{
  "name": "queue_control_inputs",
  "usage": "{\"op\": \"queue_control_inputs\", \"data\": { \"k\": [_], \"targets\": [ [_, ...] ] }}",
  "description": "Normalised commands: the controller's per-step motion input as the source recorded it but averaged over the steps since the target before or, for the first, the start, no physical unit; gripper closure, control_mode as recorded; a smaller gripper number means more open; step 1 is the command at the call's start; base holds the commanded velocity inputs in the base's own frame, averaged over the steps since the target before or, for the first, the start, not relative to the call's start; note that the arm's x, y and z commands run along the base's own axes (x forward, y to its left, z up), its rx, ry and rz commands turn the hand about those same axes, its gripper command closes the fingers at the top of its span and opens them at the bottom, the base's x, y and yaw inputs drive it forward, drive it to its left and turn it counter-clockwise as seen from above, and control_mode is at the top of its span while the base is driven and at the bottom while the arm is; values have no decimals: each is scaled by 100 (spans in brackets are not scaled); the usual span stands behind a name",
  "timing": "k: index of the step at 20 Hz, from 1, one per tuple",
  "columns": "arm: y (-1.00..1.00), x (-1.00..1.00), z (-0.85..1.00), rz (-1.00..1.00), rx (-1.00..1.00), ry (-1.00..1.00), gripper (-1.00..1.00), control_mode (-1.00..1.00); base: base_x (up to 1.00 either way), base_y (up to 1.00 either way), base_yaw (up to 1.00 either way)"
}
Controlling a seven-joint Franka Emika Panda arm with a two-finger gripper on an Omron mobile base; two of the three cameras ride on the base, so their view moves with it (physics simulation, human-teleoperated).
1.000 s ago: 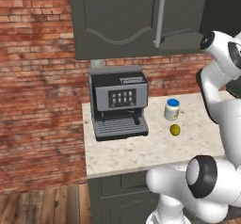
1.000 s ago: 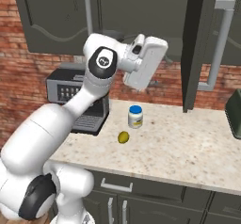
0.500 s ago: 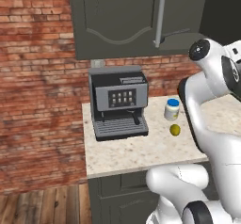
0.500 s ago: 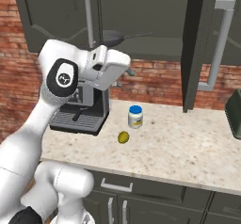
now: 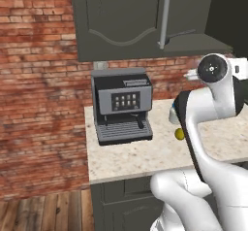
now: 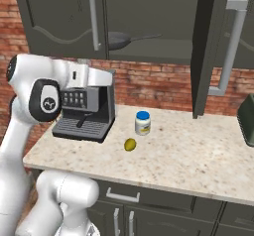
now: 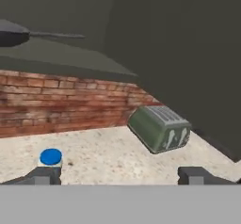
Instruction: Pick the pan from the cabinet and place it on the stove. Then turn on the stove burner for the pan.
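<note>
Speckled stone counter [image 6: 198, 155] carries: coffee machine [image 6: 87, 108] at left, blue-lid jar [image 6: 142, 123] mid, small yellow-green fruit [image 6: 130, 144] just in front of jar, green toaster [image 7: 160, 127] at far right. Cabinet [image 6: 149, 46] shelf holds pan [image 6: 119, 40].

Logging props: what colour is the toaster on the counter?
Dark green toaster, with a grey slotted top; clearest in the hand view.

arm: swung left and lower | tool [image 7: 120, 175]: dropped below cabinet [image 6: 144, 17], beside coffee machine [image 6: 85, 112]

No text can be read; the coffee machine [image 5: 121, 109] screen icons are too small.
</note>
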Motion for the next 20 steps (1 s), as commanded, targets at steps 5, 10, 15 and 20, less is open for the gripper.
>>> {"op": "queue_control_inputs", "data": {
  "k": [5, 10, 15, 20],
  "targets": [
    [26, 2, 4, 24, 22, -52, -100, -100, 0, 0, 0],
    [22, 0, 28, 22, 15, -44, -100, -100, 0, 0, 0],
    [34, 0, 46, 17, 11, -30, -100, -100, 0, 0, 0],
    [36, 0, 64, 12, 3, -23, -100, -100, 0, 0, 0]
  ]
}}
